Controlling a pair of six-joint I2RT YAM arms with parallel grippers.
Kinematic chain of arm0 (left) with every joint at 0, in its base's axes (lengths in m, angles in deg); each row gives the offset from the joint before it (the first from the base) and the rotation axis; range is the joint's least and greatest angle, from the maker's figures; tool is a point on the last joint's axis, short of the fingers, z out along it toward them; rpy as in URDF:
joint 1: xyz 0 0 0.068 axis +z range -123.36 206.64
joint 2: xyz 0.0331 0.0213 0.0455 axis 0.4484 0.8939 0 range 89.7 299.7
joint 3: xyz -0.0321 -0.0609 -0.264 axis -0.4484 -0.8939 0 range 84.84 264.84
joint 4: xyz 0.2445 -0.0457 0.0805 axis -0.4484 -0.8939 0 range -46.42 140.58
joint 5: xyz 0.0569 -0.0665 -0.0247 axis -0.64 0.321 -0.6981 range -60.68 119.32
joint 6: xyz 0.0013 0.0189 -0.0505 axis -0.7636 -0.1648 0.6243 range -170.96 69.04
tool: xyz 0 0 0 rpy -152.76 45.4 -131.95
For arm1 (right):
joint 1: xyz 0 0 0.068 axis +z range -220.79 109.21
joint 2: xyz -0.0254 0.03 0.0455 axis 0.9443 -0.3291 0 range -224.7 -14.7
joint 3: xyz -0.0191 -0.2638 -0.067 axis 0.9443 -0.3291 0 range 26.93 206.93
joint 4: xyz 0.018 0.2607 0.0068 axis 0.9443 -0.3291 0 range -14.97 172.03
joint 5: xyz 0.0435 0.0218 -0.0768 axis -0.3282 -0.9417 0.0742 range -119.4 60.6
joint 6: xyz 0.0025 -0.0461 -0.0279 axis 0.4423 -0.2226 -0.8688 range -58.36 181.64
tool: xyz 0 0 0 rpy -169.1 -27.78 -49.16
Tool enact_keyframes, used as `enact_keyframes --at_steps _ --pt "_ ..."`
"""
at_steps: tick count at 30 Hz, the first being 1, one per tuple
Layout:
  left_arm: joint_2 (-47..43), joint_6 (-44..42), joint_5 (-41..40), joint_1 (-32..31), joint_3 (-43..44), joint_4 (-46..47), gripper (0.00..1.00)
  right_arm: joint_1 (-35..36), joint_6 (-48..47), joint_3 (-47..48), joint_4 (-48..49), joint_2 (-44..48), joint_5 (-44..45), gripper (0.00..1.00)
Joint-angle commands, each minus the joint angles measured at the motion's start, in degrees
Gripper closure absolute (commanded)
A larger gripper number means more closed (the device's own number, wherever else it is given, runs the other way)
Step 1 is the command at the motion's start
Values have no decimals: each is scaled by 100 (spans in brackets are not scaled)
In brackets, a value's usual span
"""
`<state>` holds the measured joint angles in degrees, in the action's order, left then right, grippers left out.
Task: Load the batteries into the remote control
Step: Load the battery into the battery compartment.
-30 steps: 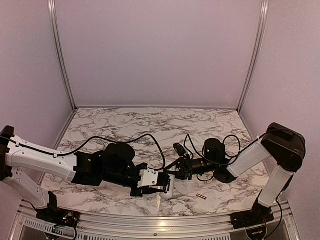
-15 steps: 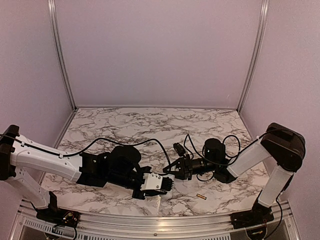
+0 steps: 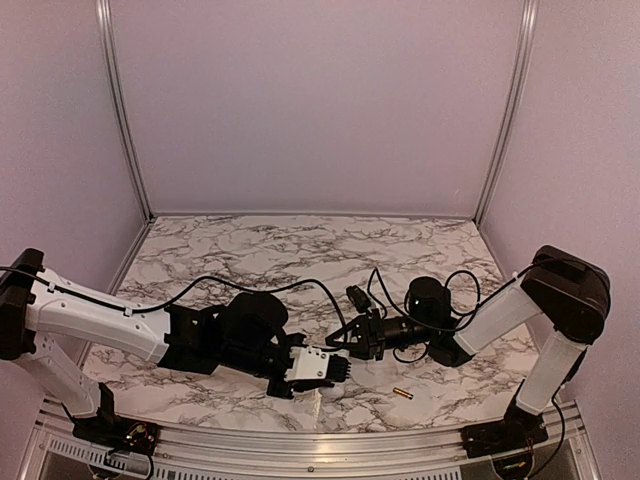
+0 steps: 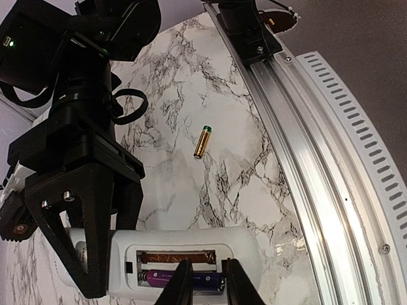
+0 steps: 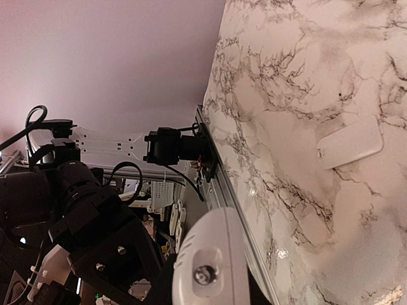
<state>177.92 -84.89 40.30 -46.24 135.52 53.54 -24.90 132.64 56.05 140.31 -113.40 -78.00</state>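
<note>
The white remote control [image 4: 191, 244] hangs above the marble with its battery bay open towards the left wrist camera. My right gripper [image 4: 95, 267] is shut on its left end; in the right wrist view its rounded white end [image 5: 206, 267] fills the jaws. A dark blue battery [image 4: 165, 277] lies in the lower slot. The upper slot [image 4: 178, 257] looks brownish. My left gripper [image 4: 207, 270] has its jaws a narrow gap apart, tips over the blue battery's right half, gripping nothing. A gold battery [image 4: 202, 141] [image 3: 402, 393] lies loose on the table.
A flat white cover [image 5: 350, 149] lies on the marble away from the arms. The aluminium rail [image 4: 305, 159] runs along the table's near edge, close to the remote. Both grippers [image 3: 340, 358] meet near the front middle, with black cables [image 3: 380, 290] looping behind them.
My left gripper has shifted a little right and nearer the front edge, up to the remote, and its jaws have narrowed. The right arm and the gold battery have stayed put.
</note>
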Motion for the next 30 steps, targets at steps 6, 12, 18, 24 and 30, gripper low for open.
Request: enact_keyframes --at_steps 6,12,18,24,30 --pt "233 92 -89 -25 172 -241 86 91 32 199 229 -54 -86 100" --pt "341 204 -74 36 205 -287 89 120 19 210 287 -3 -107 100" --pt "412 287 -70 88 202 -287 90 139 6 180 345 52 -119 100" --pt "441 338 -133 162 158 -287 91 140 17 155 426 130 -156 100" --pt "433 360 -169 264 85 -287 92 140 98 98 643 210 -241 100"
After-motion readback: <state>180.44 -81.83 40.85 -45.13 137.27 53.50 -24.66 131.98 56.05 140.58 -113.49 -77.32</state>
